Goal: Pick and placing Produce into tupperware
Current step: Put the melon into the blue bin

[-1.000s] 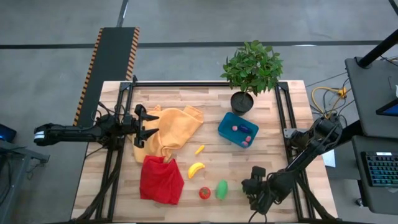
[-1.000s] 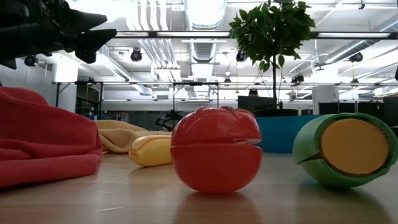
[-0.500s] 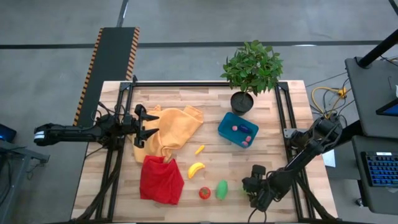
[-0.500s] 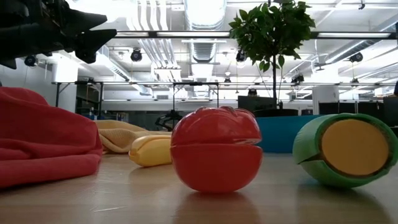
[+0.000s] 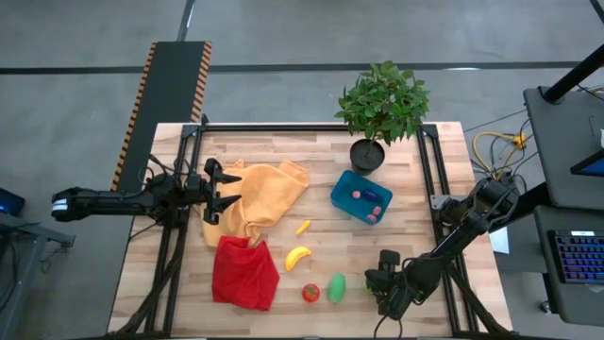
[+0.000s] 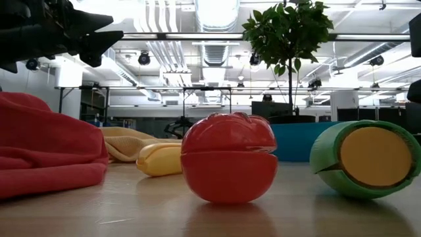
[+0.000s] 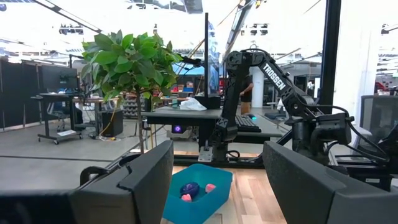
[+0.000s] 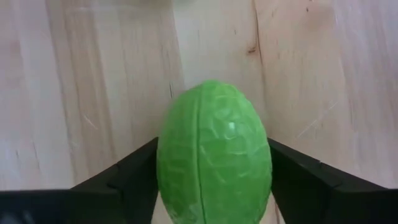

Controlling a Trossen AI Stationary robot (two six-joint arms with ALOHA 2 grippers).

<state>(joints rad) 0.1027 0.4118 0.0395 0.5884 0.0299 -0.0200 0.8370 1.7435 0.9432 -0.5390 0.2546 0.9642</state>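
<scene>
From above, the right gripper (image 5: 376,283) is low at the front right of the wooden table (image 5: 415,217). Only its own wrist camera shows what sits between its fingers: a bumpy green piece (image 8: 214,162). The fingers (image 8: 127,180) look pressed on both sides of it, though the tips are out of sight, so I think it is clamped.

Another green piece (image 5: 336,287) lies by the red tomato (image 5: 310,293), with the banana (image 5: 298,257) and a small yellow piece (image 5: 303,227) behind them.

The blue box (image 5: 361,196) sits near the plant pot (image 5: 367,154). It already holds a purple eggplant (image 7: 190,188) and little pink bits (image 7: 209,187).

The left gripper (image 5: 219,190) waits at the left side over an orange cloth (image 5: 260,196), fingers partly open. A red cloth (image 5: 244,272) lies in front of it.

The low camera shows a big room with ceiling lights (image 6: 214,13) and desks behind the table. There the tomato (image 6: 228,166) hides part of the blue box (image 6: 296,141).
</scene>
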